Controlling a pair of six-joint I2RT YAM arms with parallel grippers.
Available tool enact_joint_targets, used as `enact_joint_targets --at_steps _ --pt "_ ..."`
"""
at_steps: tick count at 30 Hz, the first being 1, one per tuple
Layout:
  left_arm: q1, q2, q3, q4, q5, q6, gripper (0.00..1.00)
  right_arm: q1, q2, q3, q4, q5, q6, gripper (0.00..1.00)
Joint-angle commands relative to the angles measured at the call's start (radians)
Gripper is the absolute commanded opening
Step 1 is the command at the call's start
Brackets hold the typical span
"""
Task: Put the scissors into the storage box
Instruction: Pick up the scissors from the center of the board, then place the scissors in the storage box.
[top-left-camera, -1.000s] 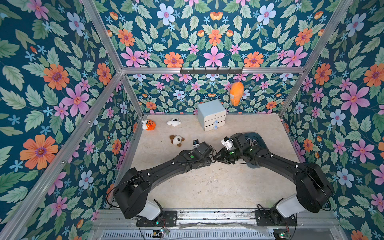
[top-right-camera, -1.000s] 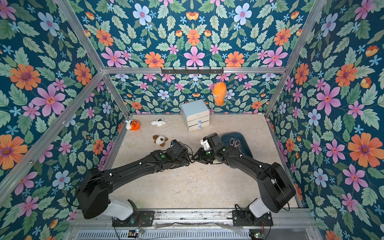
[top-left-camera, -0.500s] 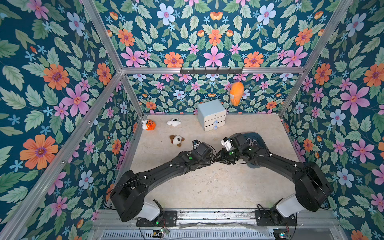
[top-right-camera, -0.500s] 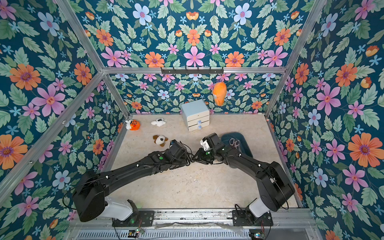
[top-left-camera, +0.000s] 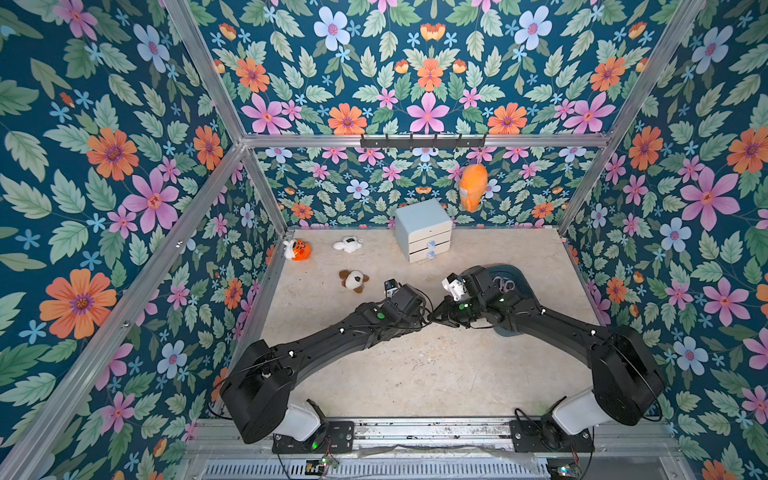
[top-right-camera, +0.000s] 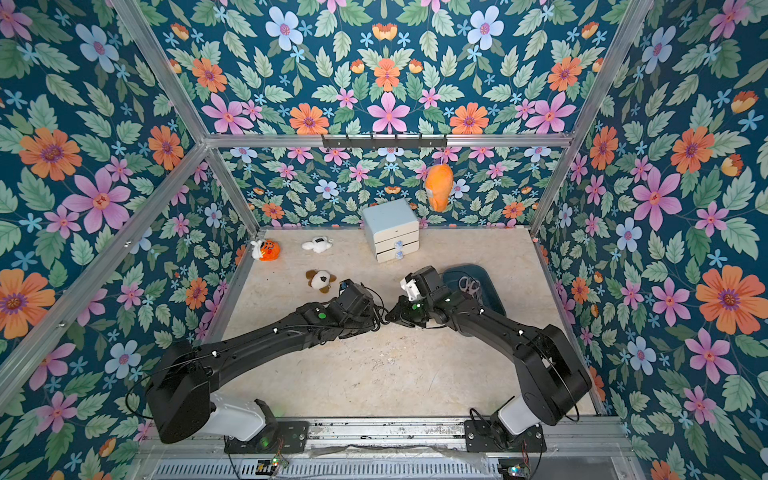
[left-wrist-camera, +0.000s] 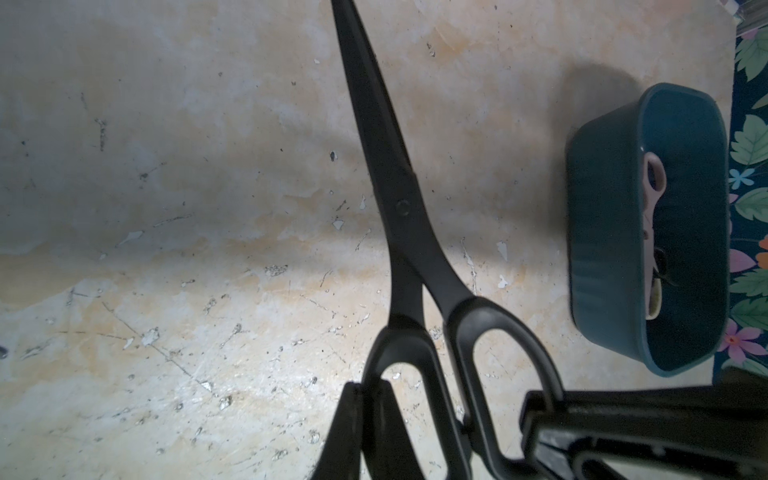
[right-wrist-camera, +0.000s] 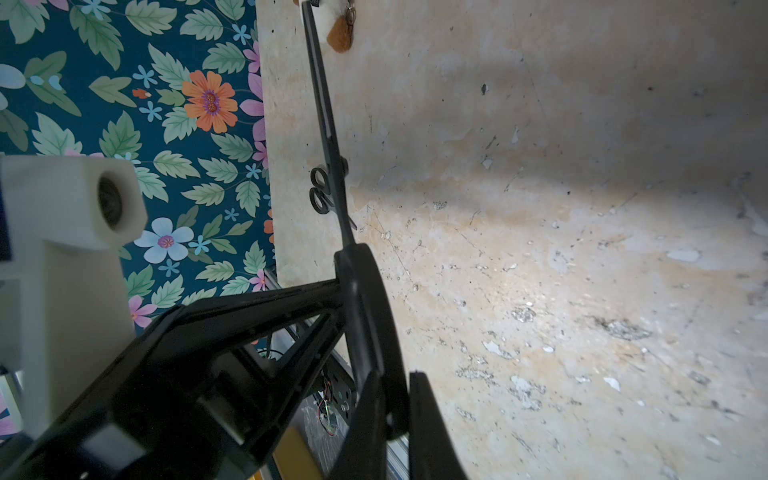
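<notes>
Mid-table, I see both grippers meeting tip to tip. L gripper (left-wrist-camera: 368, 399) is clamped on one handle loop of the black scissors (left-wrist-camera: 399, 199), and R gripper (right-wrist-camera: 395, 386) is pinched tight on the other loop. Past them, to my R, is the storage box (top-left-camera: 521, 291) w/ a pink pair (left-wrist-camera: 654, 178) lying inside. Far end: pale blue cabinet (top-left-camera: 422, 220) by the back wall.

1. The black scissors (left-wrist-camera: 401, 208) run off the left wrist view's edge at blade tip and handle ends.
2. In both top views the right arm (top-left-camera: 540, 318) covers much of the storage box (top-left-camera: 523, 291).
3. In the left wrist view its near wall hides part of the pink pair inside.
</notes>
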Motion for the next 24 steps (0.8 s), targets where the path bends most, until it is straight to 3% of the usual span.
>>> enact_joint_targets --at_steps 1,2,4,10,19,24 --pt "-0.002 -0.009 0.002 0.042 -0.012 -0.018 0.26 -0.014 -0.019 -0.01 0.017 0.001 0.01 0.0" --pt "-0.002 -0.013 0.0 0.041 -0.018 -0.022 0.38 -0.024 -0.026 -0.017 0.015 0.002 0.011 0.0" --pt "-0.001 -0.023 -0.002 0.037 -0.025 -0.028 0.49 -0.05 -0.044 -0.035 0.011 -0.001 0.013 0.0" --pt "0.0 -0.057 -0.006 0.013 -0.059 -0.036 0.51 -0.169 -0.146 -0.067 -0.094 0.01 -0.053 0.0" --pt "0.002 -0.08 -0.076 0.009 -0.075 -0.093 0.5 -0.552 -0.361 -0.11 -0.364 0.021 -0.207 0.0" --pt "0.002 -0.081 -0.102 0.027 -0.065 -0.111 0.49 -0.69 -0.365 -0.112 -0.464 0.01 -0.295 0.0"
